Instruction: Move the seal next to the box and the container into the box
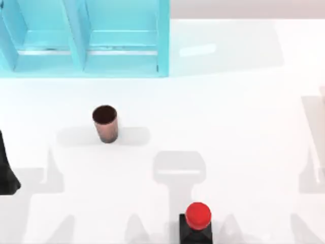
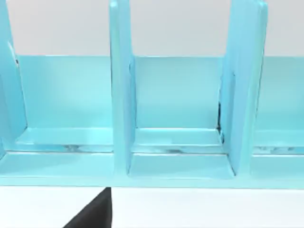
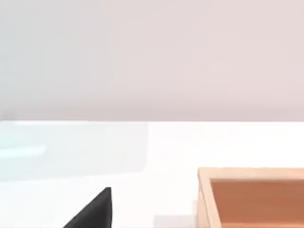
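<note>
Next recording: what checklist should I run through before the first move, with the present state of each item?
1. Brownish-copper cylindrical cup upright on the white table: ok.
2. Cup inside a box: not ok.
3. Black-based stamp with red knob upright: ok.
4. Stamp beside a box: not ok.
5. Target box, light-blue divided box or wooden box: cannot tell.
6. Left gripper apart from cup: ok.
</note>
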